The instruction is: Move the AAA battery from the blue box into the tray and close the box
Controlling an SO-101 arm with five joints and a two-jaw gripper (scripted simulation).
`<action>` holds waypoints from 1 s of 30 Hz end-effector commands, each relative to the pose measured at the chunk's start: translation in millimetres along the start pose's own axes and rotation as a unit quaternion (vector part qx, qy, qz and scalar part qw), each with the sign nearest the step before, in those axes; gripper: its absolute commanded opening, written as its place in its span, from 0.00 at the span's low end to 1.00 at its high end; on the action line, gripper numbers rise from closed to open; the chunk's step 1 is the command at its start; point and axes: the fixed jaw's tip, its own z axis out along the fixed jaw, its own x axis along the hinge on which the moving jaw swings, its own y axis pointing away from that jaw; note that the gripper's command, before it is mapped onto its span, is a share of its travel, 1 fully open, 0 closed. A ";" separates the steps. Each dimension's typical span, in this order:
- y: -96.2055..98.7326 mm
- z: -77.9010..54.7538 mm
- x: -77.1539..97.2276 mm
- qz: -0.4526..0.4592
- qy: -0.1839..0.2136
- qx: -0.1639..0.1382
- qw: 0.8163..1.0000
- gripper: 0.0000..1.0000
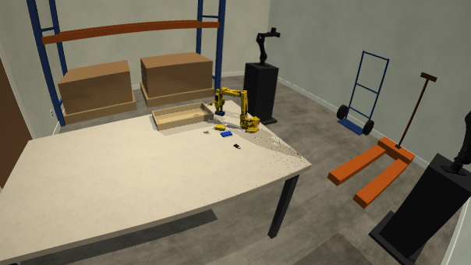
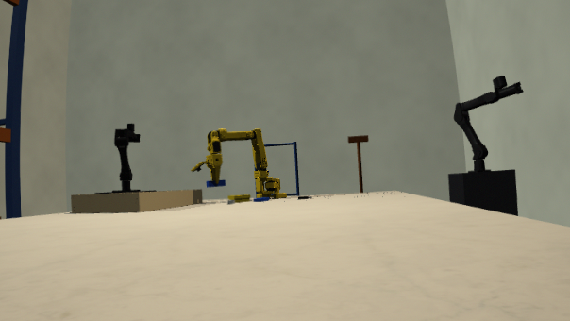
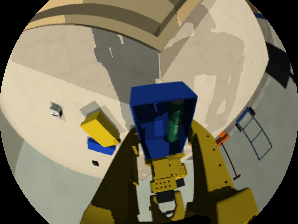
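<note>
My gripper (image 1: pixel 220 111) is shut on the open blue box base (image 3: pixel 162 117) and holds it in the air just off the right end of the tray (image 1: pixel 182 114). The held base also shows in the exterior view (image 2: pixel 215 183), above the table. A green AAA battery (image 3: pixel 174 123) lies inside the base, against its right wall. The blue lid (image 1: pixel 226 133) lies flat on the table near the arm's base and also shows in the wrist view (image 3: pixel 100 147). The tray (image 2: pixel 137 200) looks empty where I can see into it.
A closed yellow box (image 1: pixel 220 127) lies between the tray and the blue lid. A small grey item (image 1: pixel 206 132) and a small black item (image 1: pixel 236 146) lie on the table nearby. The table's right edge is close behind the arm.
</note>
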 end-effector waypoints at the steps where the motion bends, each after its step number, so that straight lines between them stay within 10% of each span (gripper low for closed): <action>1: -1.3 -7.6 -7.3 -0.001 -0.028 -0.002 1.000 0.19; 30: 0.3 -12.2 -37.3 -0.001 -0.123 -0.007 0.992 0.19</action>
